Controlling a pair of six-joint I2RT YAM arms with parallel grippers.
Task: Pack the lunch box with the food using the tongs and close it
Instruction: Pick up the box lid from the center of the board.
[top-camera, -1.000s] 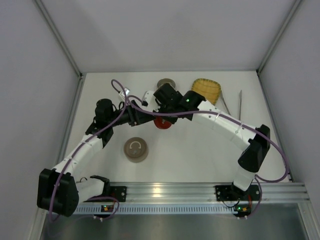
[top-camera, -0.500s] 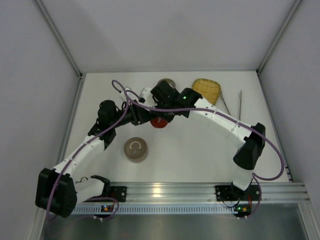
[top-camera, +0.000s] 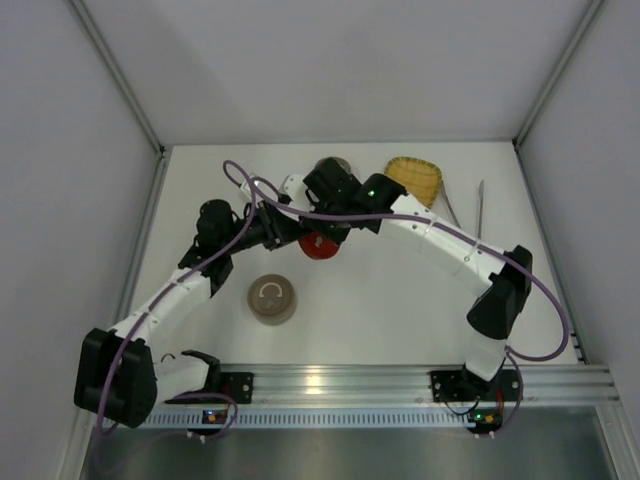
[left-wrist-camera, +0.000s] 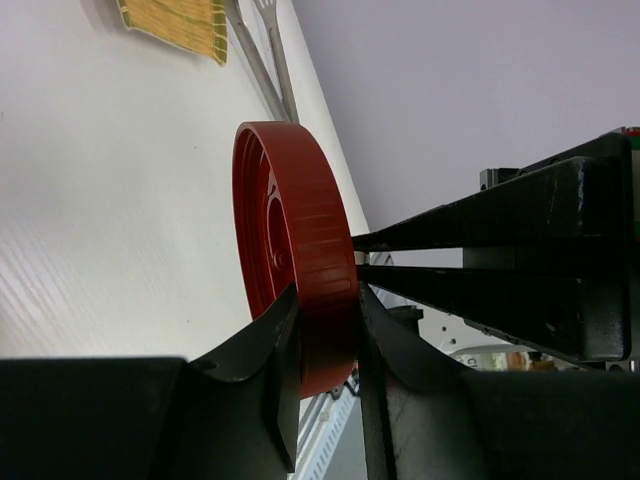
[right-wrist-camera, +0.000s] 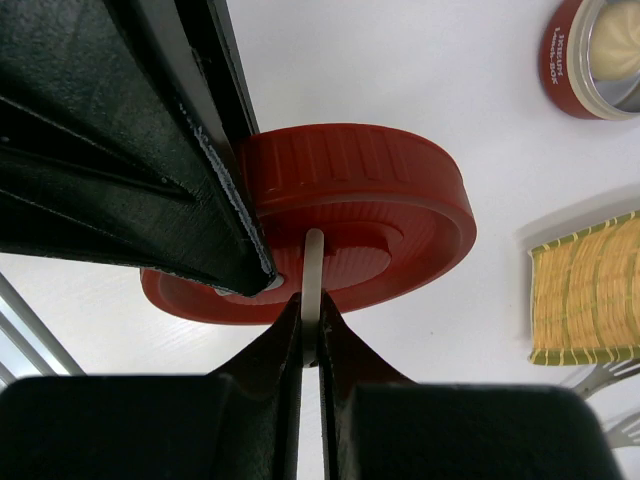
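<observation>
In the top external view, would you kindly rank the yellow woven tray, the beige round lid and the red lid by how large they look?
1. The yellow woven tray and the beige round lid: too alike to rank, and the tray is partly covered.
2. The red lid: smallest, though largely covered.

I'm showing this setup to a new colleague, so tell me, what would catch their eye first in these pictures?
Most striking is the red lid at mid-table, gripped by both arms at once: the left pincer clamps its rim while the right pincer pinches the thin pale handle on its top. Next comes the yellow woven tray toward the table's far right, with the silver tongs lying beside it.
</observation>
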